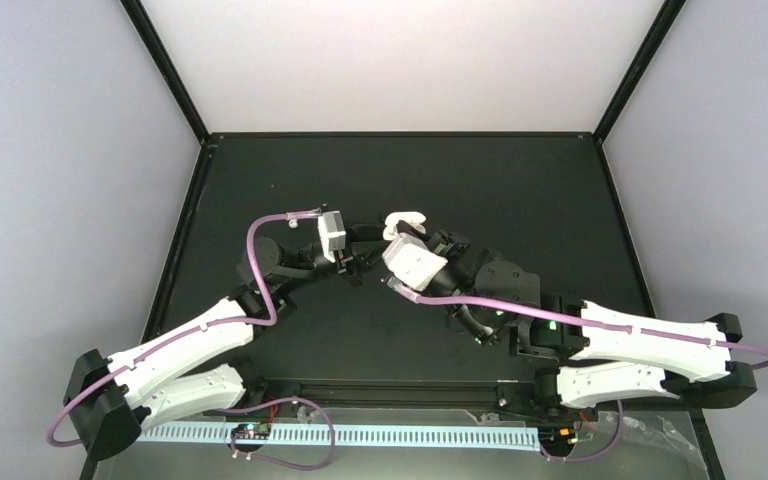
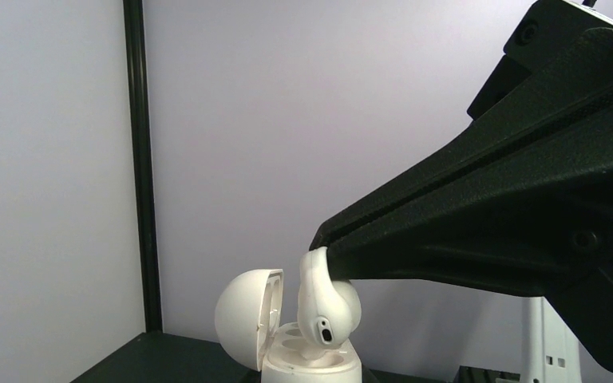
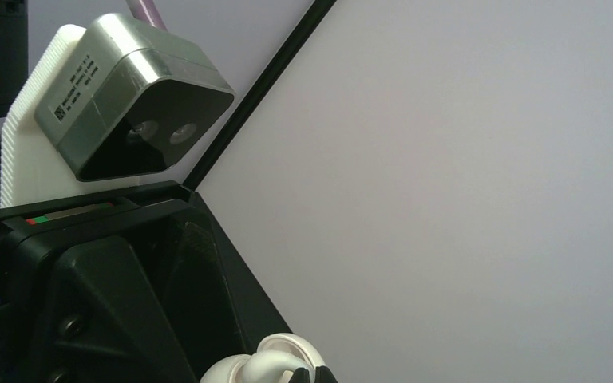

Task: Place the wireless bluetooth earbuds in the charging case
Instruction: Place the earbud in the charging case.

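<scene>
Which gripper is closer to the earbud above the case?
Right. The right gripper pinches the earbud over the open case. The left gripper seems to grip the case just below it.

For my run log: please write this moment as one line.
right gripper: shut on white hooked earbud | earbud: at open white charging case

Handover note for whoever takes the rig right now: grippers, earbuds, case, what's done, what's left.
Left gripper: shut, apparently on the base of the charging case; its fingers are out of its own wrist view.
Right gripper: shut on one earbud, pinched at its top.
Case: held above the table, lid open. The earbud's lower end is at a well, not fully seated.
Done: case open, one bud brought to it.
Left: seat and release this bud. Second bud not visible in any view; find and insert it.
</scene>
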`<state>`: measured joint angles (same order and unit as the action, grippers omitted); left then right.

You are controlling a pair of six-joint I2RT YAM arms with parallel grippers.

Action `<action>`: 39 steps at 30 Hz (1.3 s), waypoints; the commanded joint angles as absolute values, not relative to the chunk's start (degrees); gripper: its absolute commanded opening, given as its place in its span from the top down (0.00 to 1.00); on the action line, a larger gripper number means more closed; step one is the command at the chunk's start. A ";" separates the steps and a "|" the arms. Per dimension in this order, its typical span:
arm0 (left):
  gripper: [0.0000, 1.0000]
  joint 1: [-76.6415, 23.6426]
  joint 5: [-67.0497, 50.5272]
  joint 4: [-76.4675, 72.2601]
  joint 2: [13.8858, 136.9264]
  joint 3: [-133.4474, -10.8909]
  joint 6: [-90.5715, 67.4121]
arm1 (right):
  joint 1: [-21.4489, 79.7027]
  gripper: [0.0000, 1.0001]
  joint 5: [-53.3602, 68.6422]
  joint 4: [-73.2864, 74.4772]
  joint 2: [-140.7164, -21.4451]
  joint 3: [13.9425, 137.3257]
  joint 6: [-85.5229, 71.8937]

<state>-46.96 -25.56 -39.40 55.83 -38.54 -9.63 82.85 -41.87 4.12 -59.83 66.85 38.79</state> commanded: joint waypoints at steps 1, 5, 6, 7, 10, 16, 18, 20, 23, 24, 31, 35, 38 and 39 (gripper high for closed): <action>0.99 -47.16 -26.53 -40.91 54.66 -41.03 -10.19 | 83.23 0.99 -43.92 1.56 -59.82 65.97 40.76; 0.98 -47.12 -26.45 -41.03 54.60 -40.98 -10.54 | 83.29 0.99 -44.42 1.50 -59.81 65.70 41.07; 0.98 -47.11 -26.45 -41.04 54.54 -41.03 -10.67 | 83.24 0.99 -44.61 1.43 -59.83 65.66 41.18; 0.98 -47.11 -26.38 -41.12 54.57 -41.00 -10.78 | 83.21 0.99 -44.83 1.22 -59.93 65.58 41.36; 0.98 -47.13 -26.26 -41.13 54.58 -41.01 -11.17 | 83.25 0.99 -45.42 0.92 -59.95 65.36 41.66; 0.99 -47.13 -26.01 -41.17 54.41 -41.02 -11.90 | 83.31 0.99 -45.81 0.53 -60.42 65.08 42.28; 0.98 -47.11 -25.93 -41.20 54.36 -41.12 -11.95 | 83.32 0.99 -45.72 0.63 -60.58 65.13 42.37; 0.98 -47.11 -25.75 -41.22 54.34 -41.33 -12.19 | 83.45 0.99 -45.70 0.70 -60.79 65.09 42.42; 0.98 -47.12 -25.56 -41.22 54.36 -41.54 -12.37 | 83.75 0.99 -45.87 0.63 -61.06 64.88 42.72; 0.98 -47.11 -25.50 -41.22 54.40 -41.69 -12.53 | 83.91 0.99 -45.96 0.62 -61.06 64.86 42.85; 0.98 -47.11 -24.75 -40.54 54.83 -42.81 -13.79 | 84.53 0.99 -46.18 -0.04 -61.04 64.61 43.48; 0.99 -47.11 -24.08 -40.73 54.79 -43.27 -14.91 | 84.61 0.99 -46.19 0.04 -60.92 64.36 43.49; 0.99 -47.12 -23.63 -40.74 54.84 -43.49 -14.89 | 84.95 0.99 -45.14 0.79 -60.53 64.34 42.77; 0.98 -47.17 -23.37 -40.79 54.82 -43.50 -14.89 | 85.06 0.99 -44.79 1.16 -60.27 64.35 42.44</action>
<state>-46.96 -25.26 -38.13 55.20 -40.07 -14.00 84.12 -44.82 -0.14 -60.82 65.32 43.20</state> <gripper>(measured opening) 0.213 0.009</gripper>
